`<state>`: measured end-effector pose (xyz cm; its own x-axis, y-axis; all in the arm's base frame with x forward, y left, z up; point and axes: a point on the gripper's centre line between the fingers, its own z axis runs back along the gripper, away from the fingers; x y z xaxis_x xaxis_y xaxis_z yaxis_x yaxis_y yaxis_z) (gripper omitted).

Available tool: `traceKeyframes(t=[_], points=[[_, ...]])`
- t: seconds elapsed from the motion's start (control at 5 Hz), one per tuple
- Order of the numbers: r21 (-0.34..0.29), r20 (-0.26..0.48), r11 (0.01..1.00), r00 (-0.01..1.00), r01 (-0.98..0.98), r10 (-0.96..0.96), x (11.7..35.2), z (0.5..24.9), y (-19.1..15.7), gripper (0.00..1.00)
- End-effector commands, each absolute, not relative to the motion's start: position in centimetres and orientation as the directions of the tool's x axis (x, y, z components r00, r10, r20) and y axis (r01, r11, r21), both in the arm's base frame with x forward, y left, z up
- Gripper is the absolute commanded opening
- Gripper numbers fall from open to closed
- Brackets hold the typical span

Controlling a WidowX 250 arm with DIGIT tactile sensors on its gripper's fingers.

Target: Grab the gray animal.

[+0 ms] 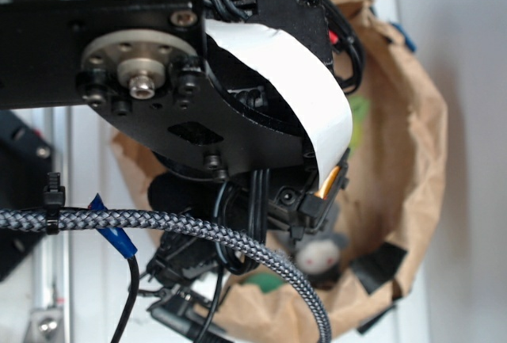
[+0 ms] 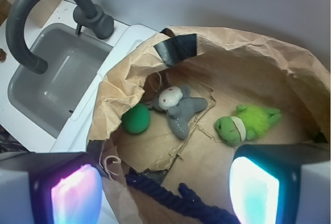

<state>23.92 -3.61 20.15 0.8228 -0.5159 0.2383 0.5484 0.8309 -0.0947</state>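
Paper bag [image 2: 269, 53]: brown kraft paper, matt, heavily creased; patches of glossy black tape [image 2: 178, 48] on its rim. Gray animal [image 2: 181, 107]: soft plush cloth, matt, with a paler, slightly fuzzy face. Green plush [image 2: 248, 123]: shaggy lime cloth, white band smoother. Green ball [image 2: 136, 119]: matt, even surface. Rope [image 2: 176, 198]: dark navy twisted fibre, rough. Sink [image 2: 57, 79] and faucet [image 2: 36, 12]: smooth gray plastic, dull sheen. Arm housing [image 1: 103, 34]: black, matt, with bright metal screws; braided cable [image 1: 182, 228] woven gray-black; white ribbon [image 1: 293, 81] smooth.
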Motion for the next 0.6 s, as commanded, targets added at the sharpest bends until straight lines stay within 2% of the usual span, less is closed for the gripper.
traceKeyframes(t=[0.0,0.2,0.4], points=[[-0.061,0.261,0.728,0.714,0.683,-0.649,25.5,18.4,-2.9,1.0],[-0.08,0.258,0.643,0.639,0.762,-0.725,27.2,15.9,-0.9,1.0],[-0.03,0.288,0.566,0.549,0.824,-0.784,27.0,15.3,-0.3,1.0]])
